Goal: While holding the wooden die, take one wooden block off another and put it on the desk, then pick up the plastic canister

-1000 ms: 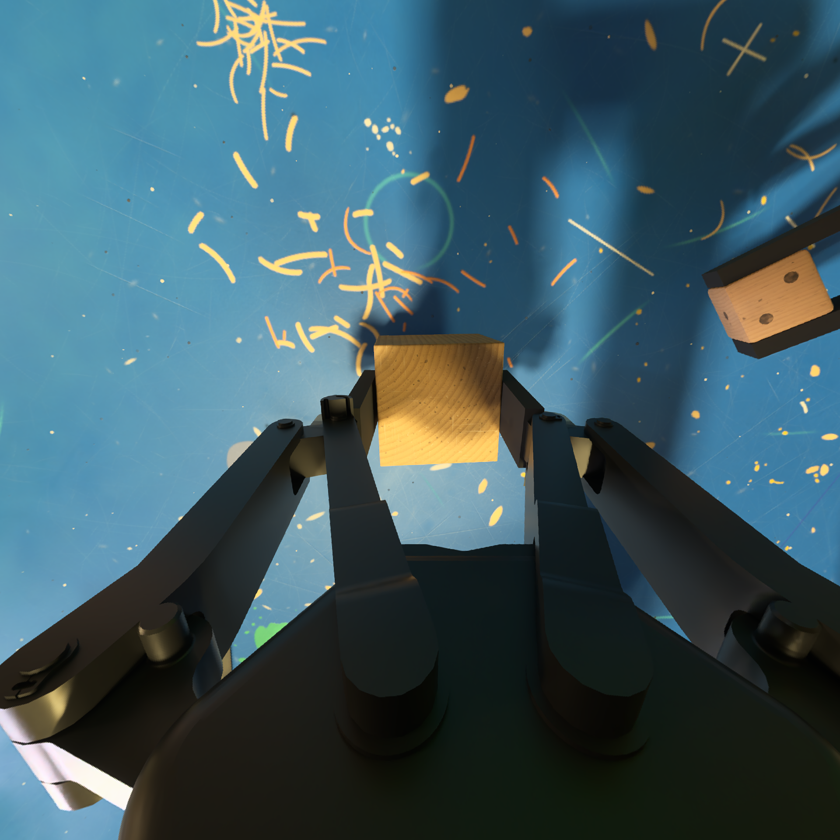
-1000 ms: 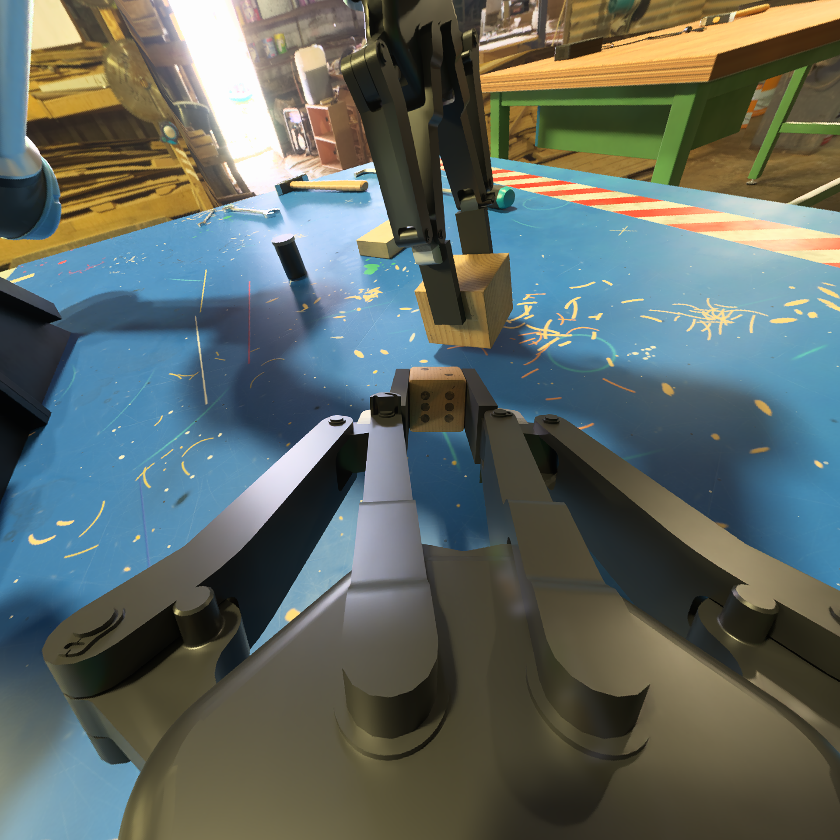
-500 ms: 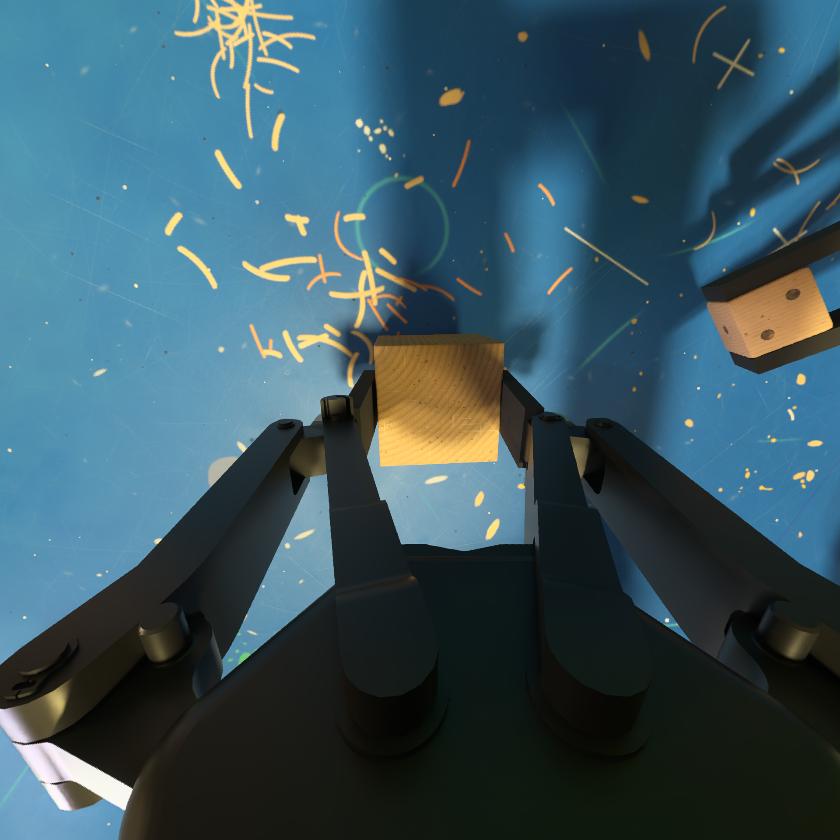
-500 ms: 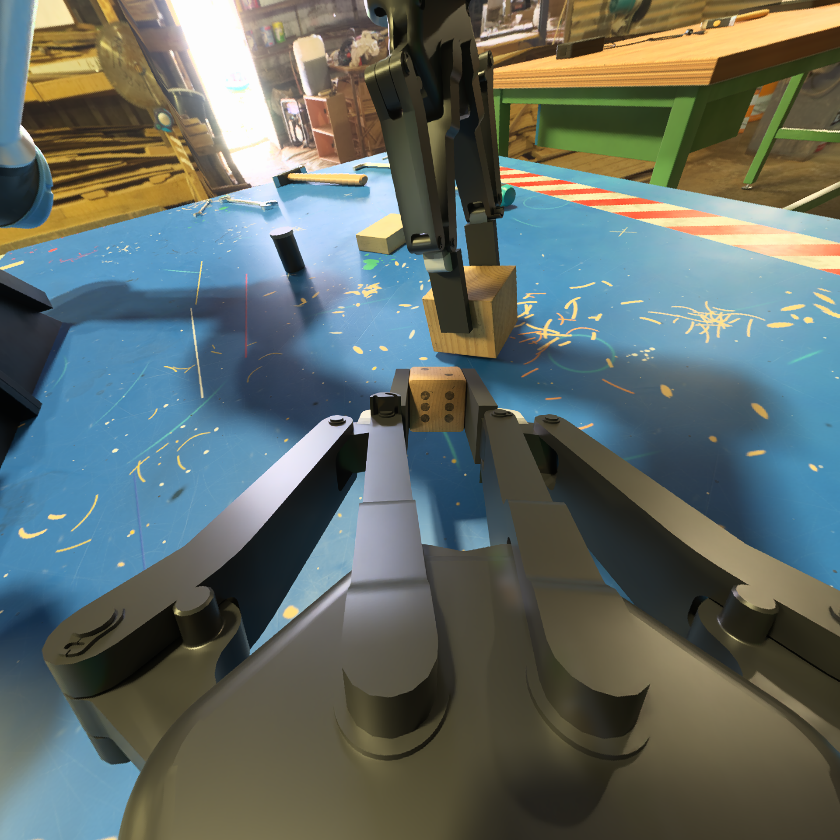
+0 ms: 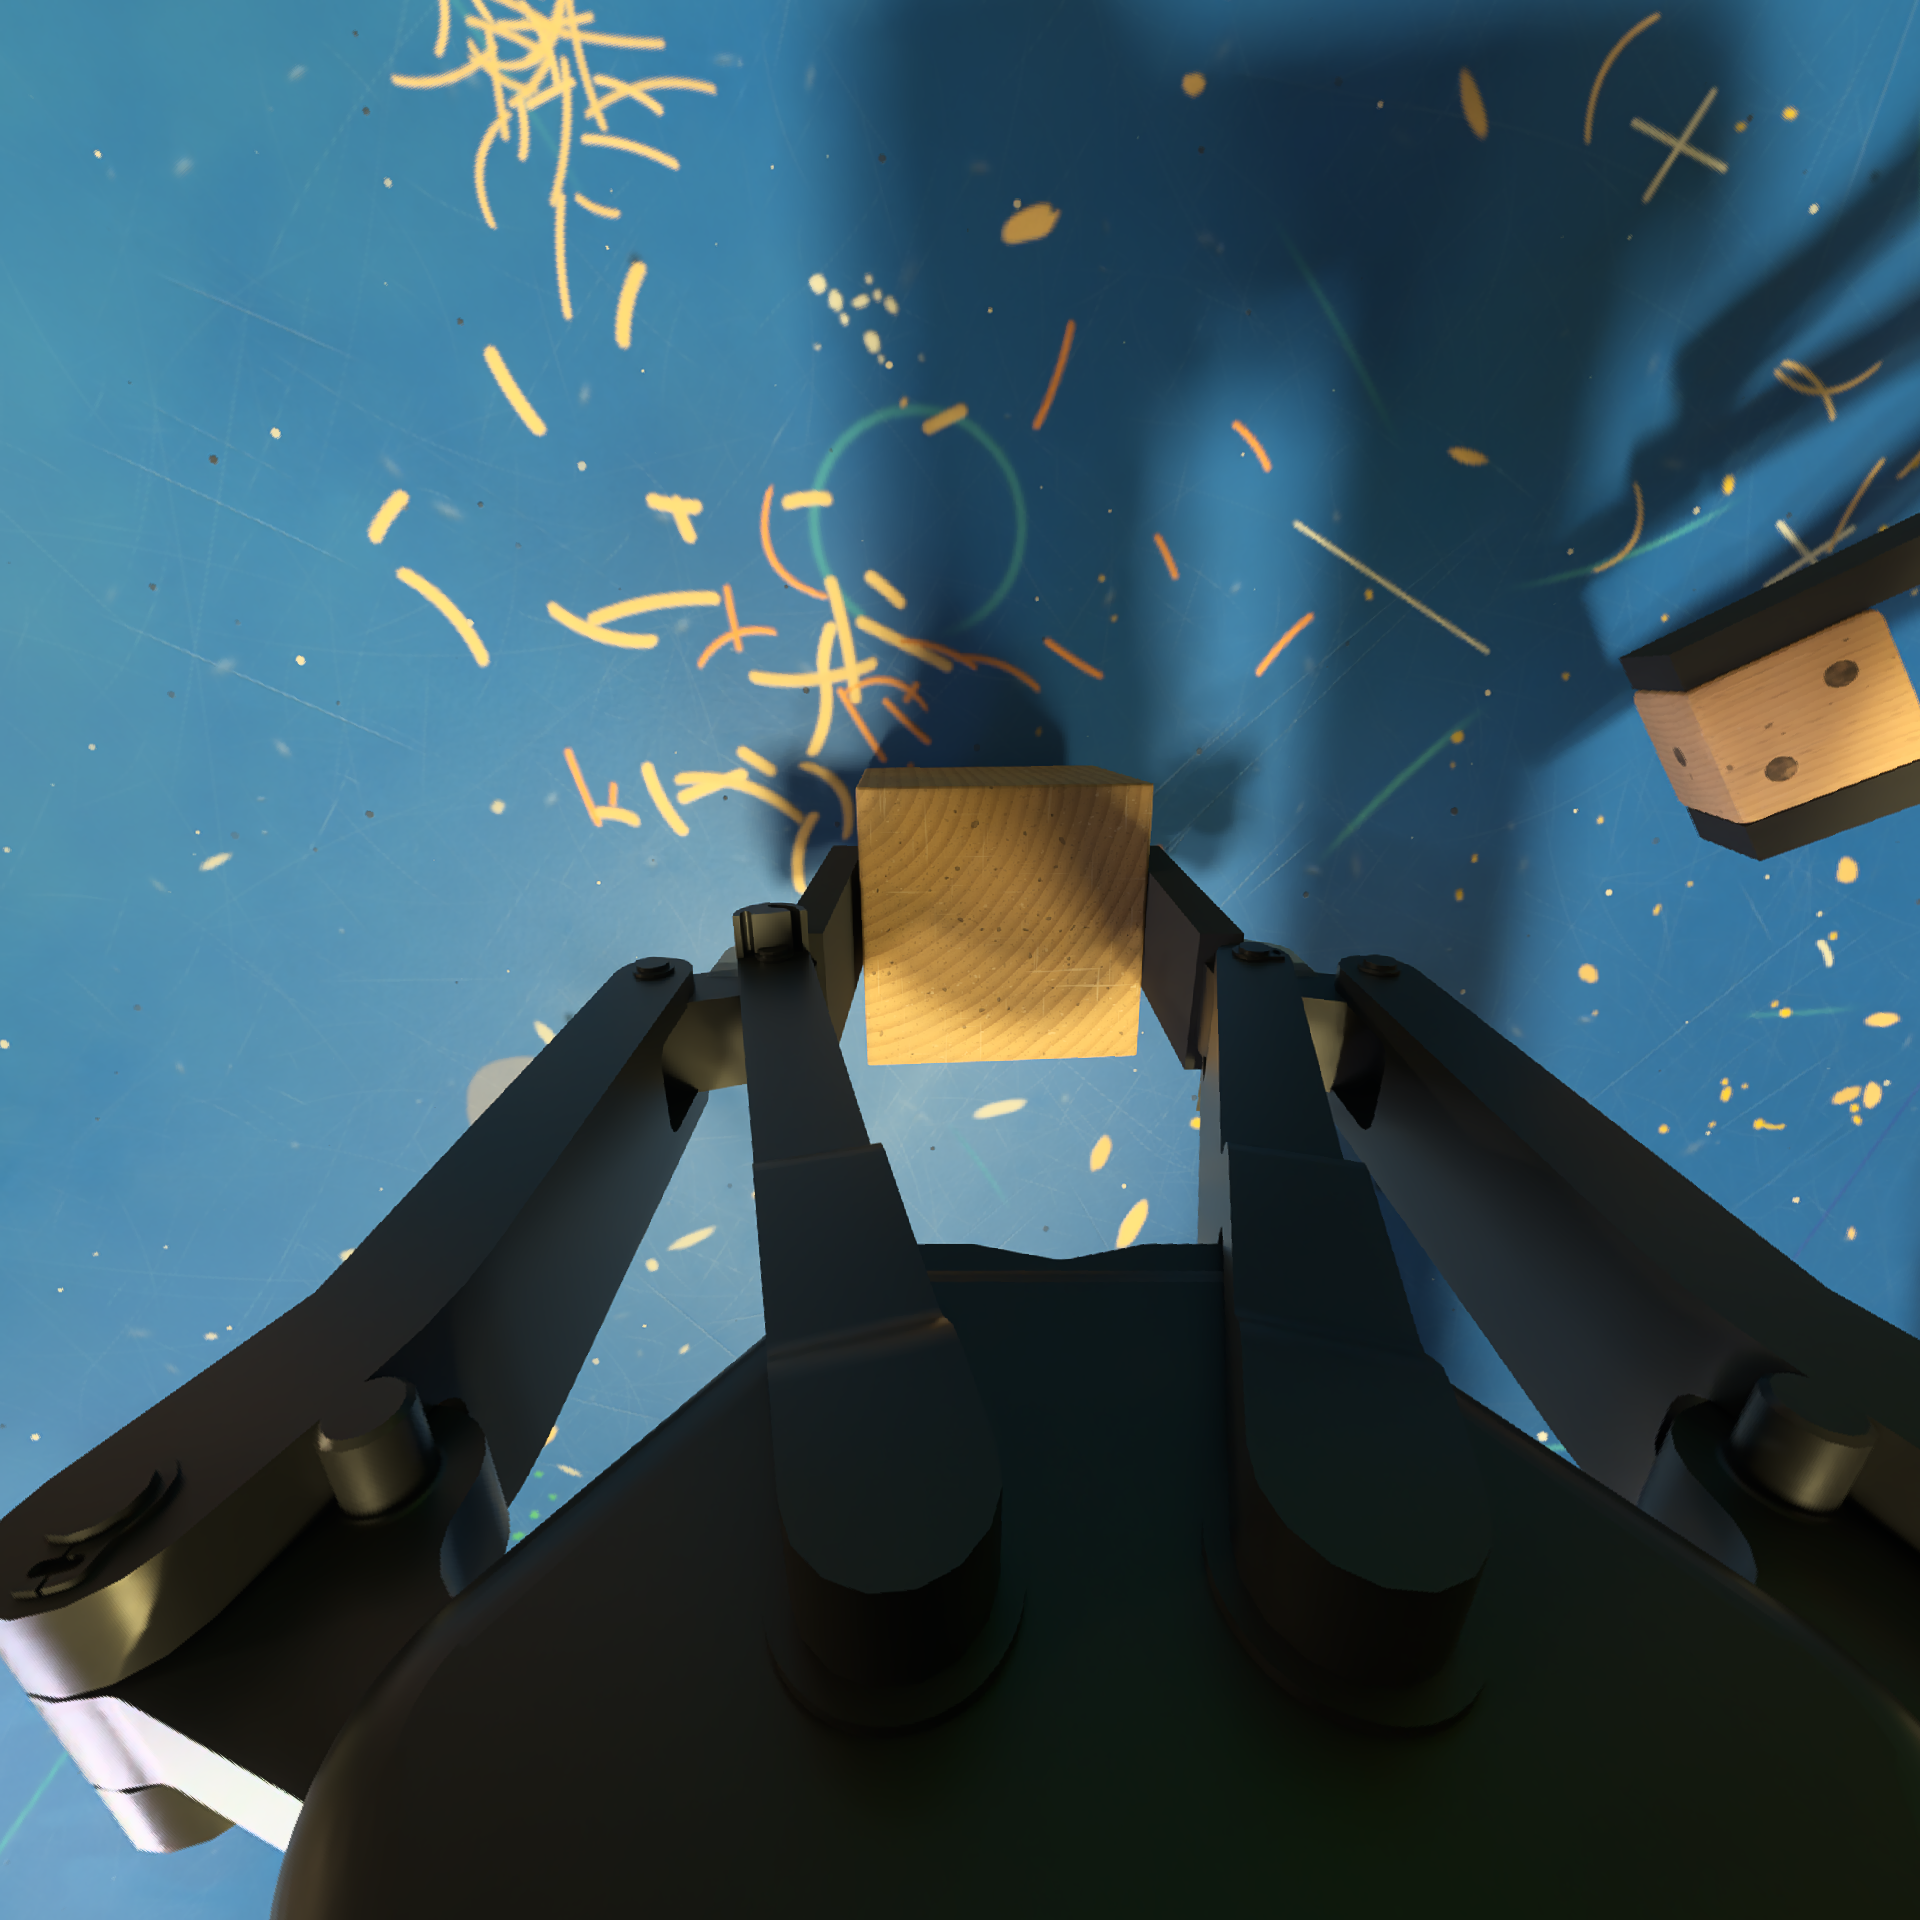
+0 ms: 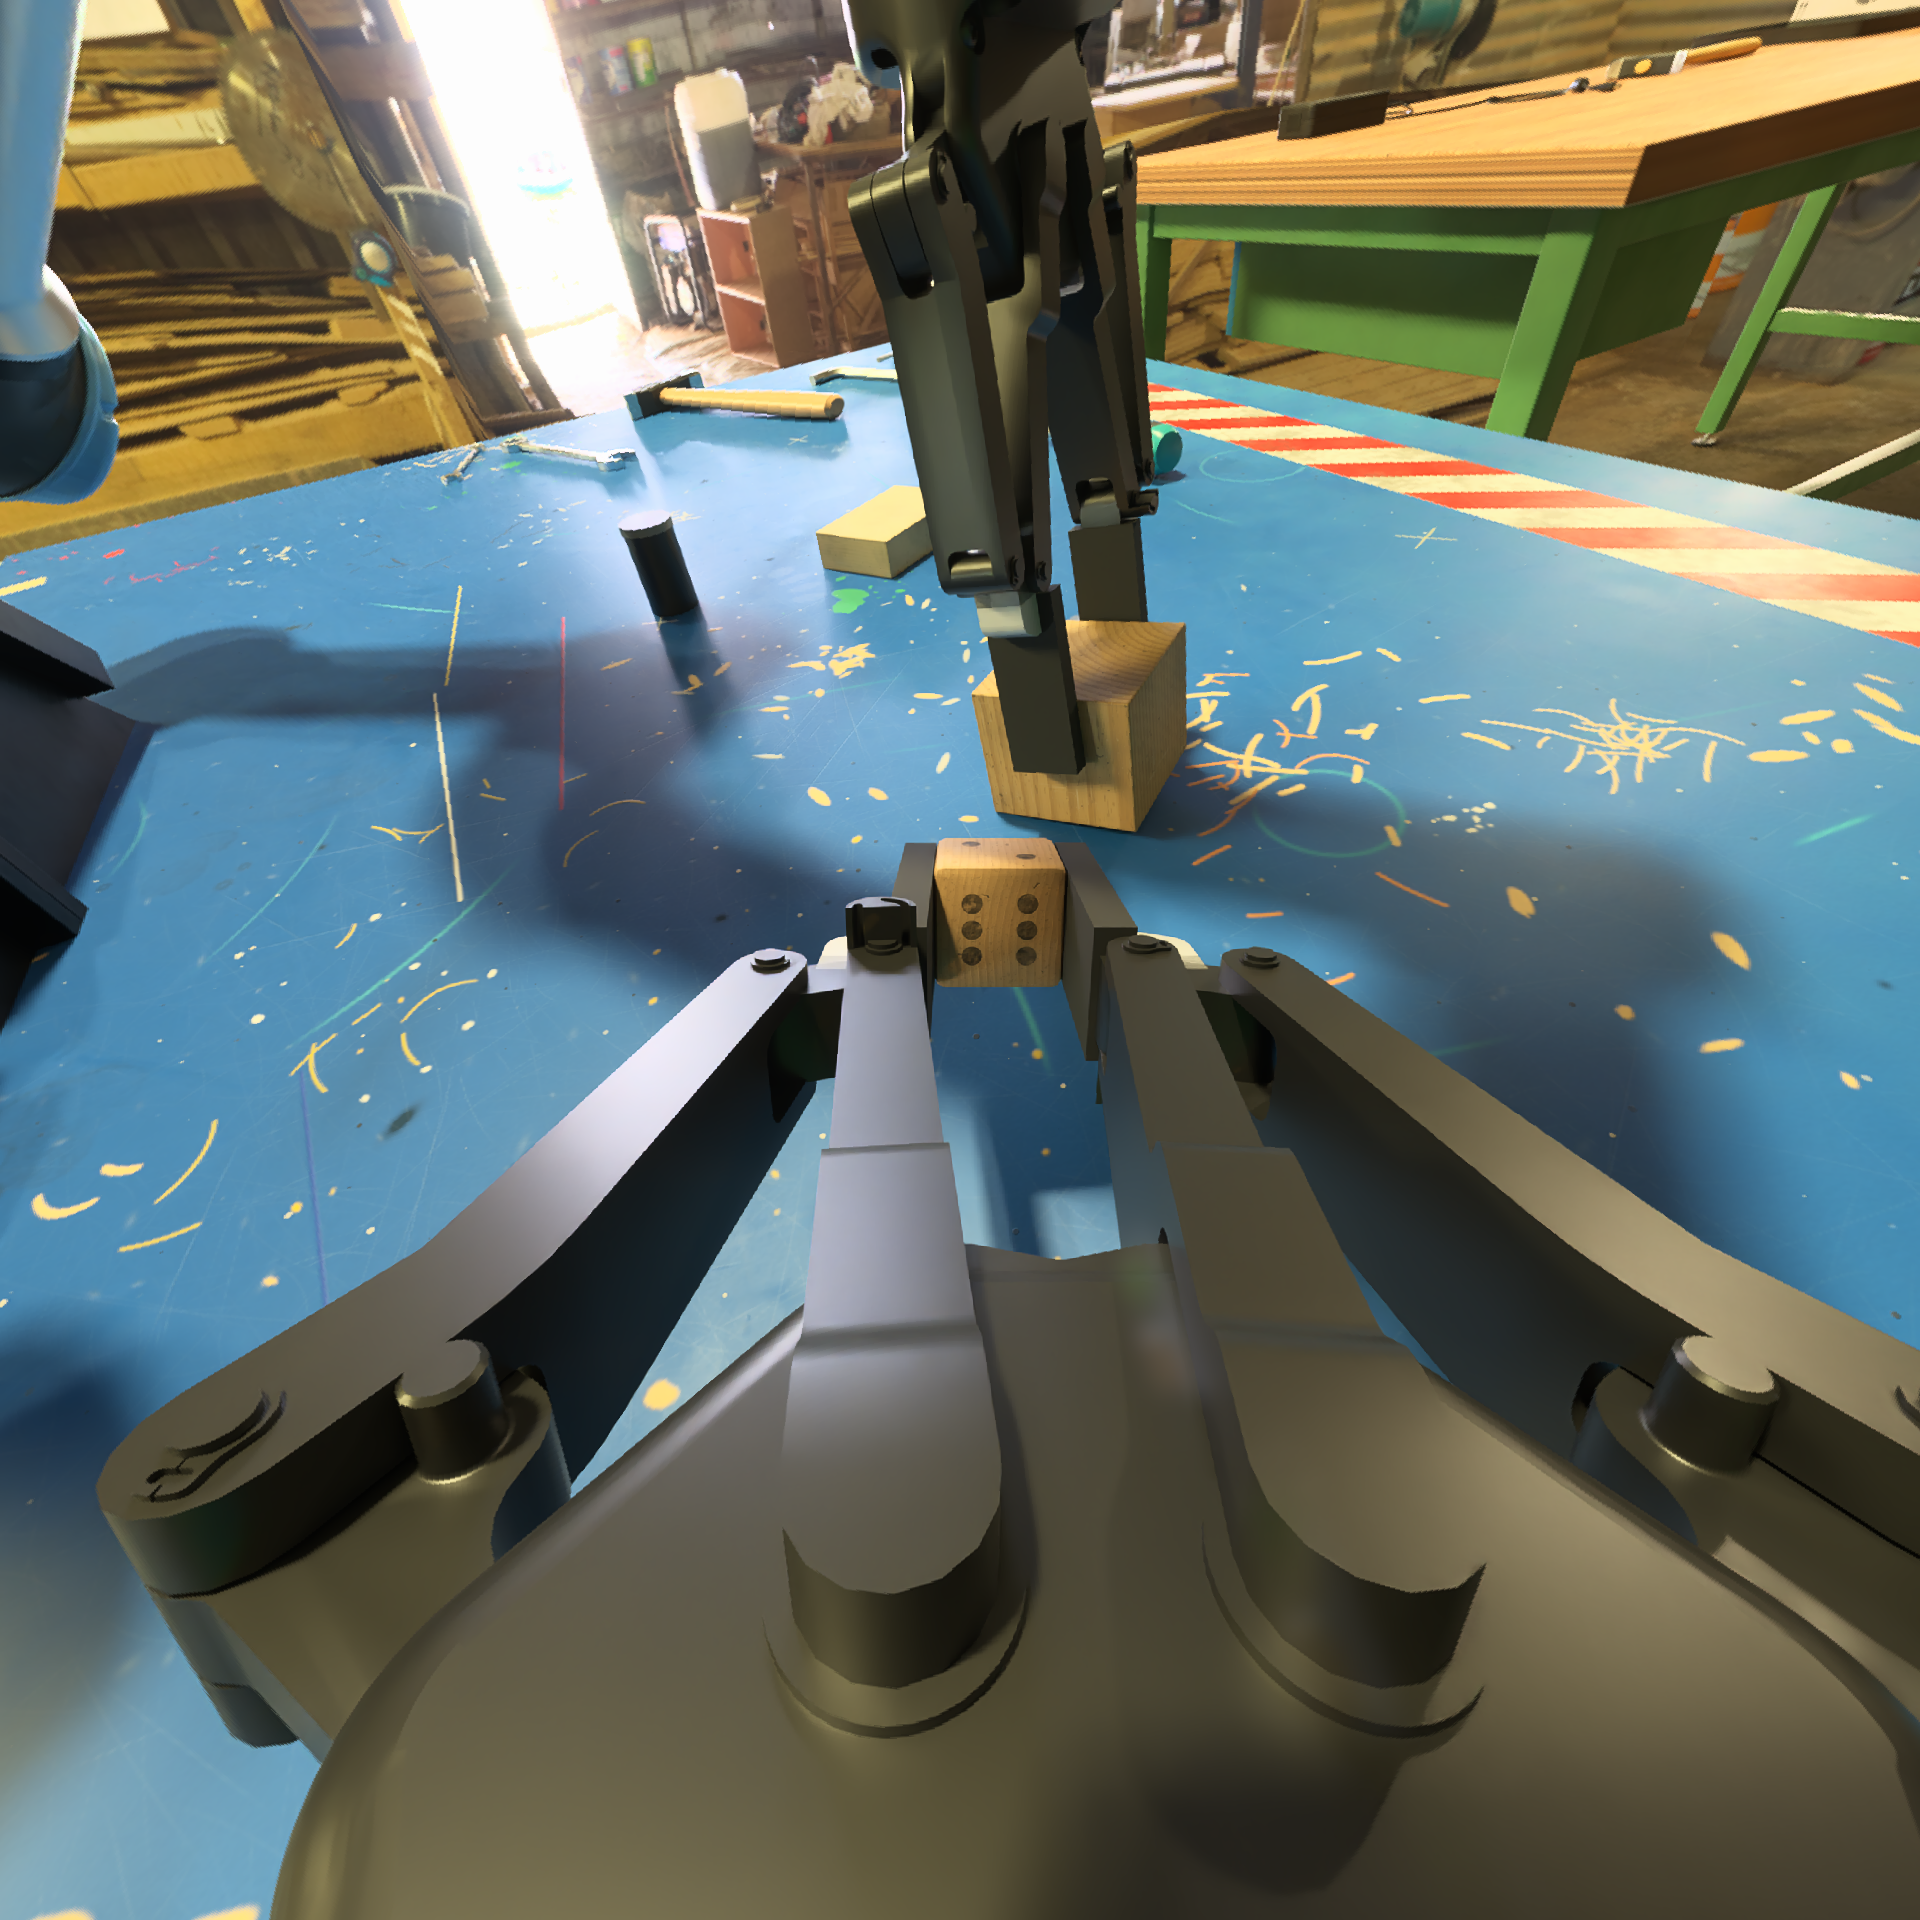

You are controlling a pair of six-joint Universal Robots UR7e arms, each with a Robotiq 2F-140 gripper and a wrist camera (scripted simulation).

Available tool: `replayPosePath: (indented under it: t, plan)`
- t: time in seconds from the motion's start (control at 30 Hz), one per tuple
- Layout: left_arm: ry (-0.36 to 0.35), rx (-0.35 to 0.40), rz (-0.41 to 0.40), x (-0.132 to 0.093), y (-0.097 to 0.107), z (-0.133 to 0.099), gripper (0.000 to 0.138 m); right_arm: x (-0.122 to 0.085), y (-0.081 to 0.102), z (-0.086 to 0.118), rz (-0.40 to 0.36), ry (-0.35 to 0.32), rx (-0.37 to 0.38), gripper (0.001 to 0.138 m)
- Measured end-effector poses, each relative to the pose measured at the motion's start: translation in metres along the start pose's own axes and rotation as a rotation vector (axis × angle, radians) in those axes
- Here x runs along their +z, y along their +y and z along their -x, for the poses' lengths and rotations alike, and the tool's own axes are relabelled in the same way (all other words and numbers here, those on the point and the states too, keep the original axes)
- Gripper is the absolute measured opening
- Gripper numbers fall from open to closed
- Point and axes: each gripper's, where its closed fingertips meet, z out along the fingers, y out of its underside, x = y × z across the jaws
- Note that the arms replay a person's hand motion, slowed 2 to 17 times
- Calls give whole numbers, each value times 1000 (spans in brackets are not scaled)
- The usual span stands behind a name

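Note:
My left gripper (image 5: 1003, 894) is shut on a wooden block (image 5: 1003, 914), a plain cube, holding it by two opposite sides. In the right wrist view the block (image 6: 1127, 727) sits low on the blue desk (image 6: 312, 831), at or just above its surface; I cannot tell if it touches. My right gripper (image 6: 997, 914) is shut on the wooden die (image 6: 997, 925) and holds it above the desk, just in front of the block. The die also shows in the left wrist view (image 5: 1787, 727). A black plastic canister (image 6: 660, 566) stands upright farther back on the left. A flat pale wooden block (image 6: 878, 530) lies behind the left gripper.
A hammer (image 6: 743, 400) and a wrench (image 6: 566, 452) lie near the desk's far edge. A red-and-white striped band (image 6: 1558, 509) runs along the right edge. A dark object (image 6: 42, 748) sits at the left. Wood shavings litter the desk.
My left gripper has come down and a little to the right with the wooden block, bringing it close to the desk. My right gripper has moved slightly with the die.

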Motion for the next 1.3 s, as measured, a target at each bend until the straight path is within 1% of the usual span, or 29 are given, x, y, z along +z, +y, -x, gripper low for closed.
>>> replayPosePath:
  t: [0.27, 0.57, 0.67, 0.7, 0.73, 0.77, 1.03, 1.3]
  plan:
    - [0, 21, -22, 1, 0, -2, 66, 0, 0, 0, 1, -2, -3, 30]
    - [-30, 19, -48, 1, 2, -3, 65, -1, 0, 1, 0, -7, 1, 30]
    - [-45, 9, -62, 0, 3, -3, 65, -1, -1, 1, -1, -9, 3, 30]
    - [-50, 5, -66, -1, 4, -3, 68, -1, -1, 1, -2, -9, 3, 30]
    - [-55, 1, -71, -1, 5, -3, 79, -1, -1, 1, -2, -9, 4, 30]
    - [-61, -4, -77, -2, 5, -3, 81, -1, -1, 1, -2, -10, 4, 30]
    - [-109, -55, -150, -13, 9, -5, 82, -2, -1, 0, -5, -10, 7, 30]
    - [-149, -110, -251, -29, 17, -12, 86, -2, -1, 0, -5, -9, 9, 30]
